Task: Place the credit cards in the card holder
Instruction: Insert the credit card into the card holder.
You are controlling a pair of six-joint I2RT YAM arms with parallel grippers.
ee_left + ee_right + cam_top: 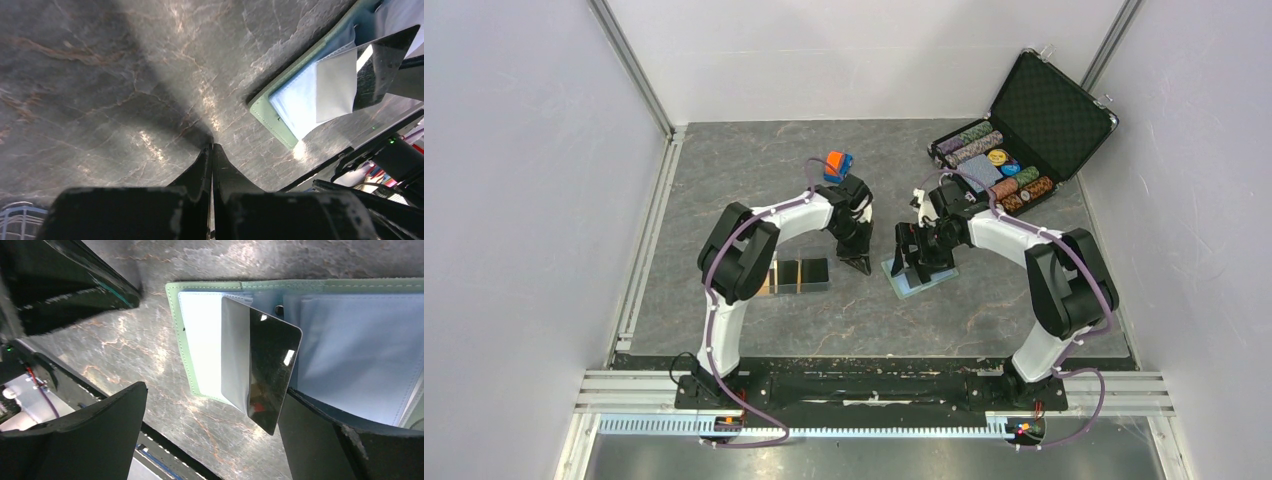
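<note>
On the left of the grey stone-look counter [724,180], thin black and orange-gold credit cards [796,275] lie in a row. Next to them, the left pincer [858,264] points down at the counter with its two fingers pressed together, and it holds nothing. To its right, the sage-green folding card holder [907,287] lies open and flat, pale blue inside. One shiny black card [270,367] sticks halfway out of a clear pocket in it. The right pincer [212,392] hangs over the card holder, spread wide, one finger on each side of that card, pinching nothing.
</note>
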